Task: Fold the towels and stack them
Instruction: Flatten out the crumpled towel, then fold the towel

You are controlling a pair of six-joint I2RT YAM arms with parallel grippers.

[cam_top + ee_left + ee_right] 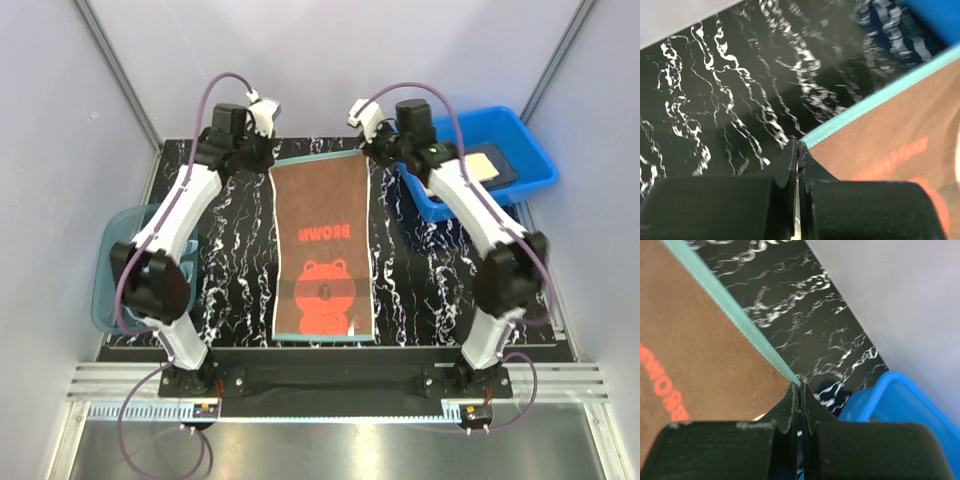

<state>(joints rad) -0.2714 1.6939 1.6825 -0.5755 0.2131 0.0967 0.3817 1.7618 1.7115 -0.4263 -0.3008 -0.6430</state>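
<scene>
L gripper (797,147) is pressed shut on the far-left corner of the BROWN towel (325,250). R gripper (800,390) is the same, nipped onto the far-right corner. Both wrist views show the teal edge (880,95) running straight into my closed tips w/ no gap btwn the fingers, so I read both as pinching cloth, not bare table (230,270).

Key relation: the towel's long axis runs away from my bases, near to far. I've got both hands on the far short edge, one per corner, roughly level w/ each other. The rest of the cloth lies toward me from the hands, and the near short edge sits just by the table's front rim, btwn my two bases. So the fold, as I judge it, means bringing the far edge back over toward the near edge, both arms together, corners held square. Neither arm is nearer; it's a two-hand job.

Look of it: red-brown face up, lettering (323,233) upside down in the top cam, a bear print (325,295) on my side of it, thin teal binding at the far and near ends. It is fully spread, its far end held up off the table, w/ soft ripples along the sides and no fold in it yet.

Others: a dark towel (505,180) and a pale towel (487,162) sit in the blue bin (538,155) at far right, the pale one on top of the dark one. Teal tub (103,280) is at the left edge.
</scene>
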